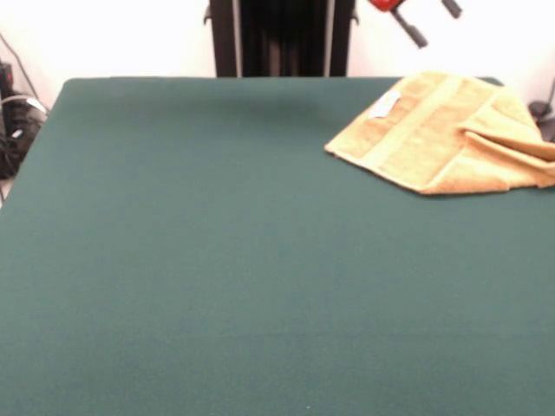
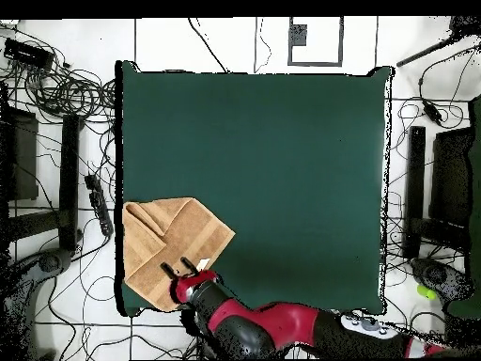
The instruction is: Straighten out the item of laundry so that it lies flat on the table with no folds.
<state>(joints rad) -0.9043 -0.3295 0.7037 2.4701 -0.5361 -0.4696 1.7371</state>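
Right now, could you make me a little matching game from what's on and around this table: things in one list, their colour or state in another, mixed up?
Things:
1. towel
2. table
3. gripper
4. tag

Descriptions:
a. plain dark green
b. small and white, on the towel
c. golden-orange, partly folded, by a table corner
d. two dark fingers spread above the towel's edge

Pairs: 1-c, 2-a, 3-d, 4-b

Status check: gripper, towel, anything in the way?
Gripper open, empty, above towel. Towel folded at table corner, not flat. Nothing in the way.
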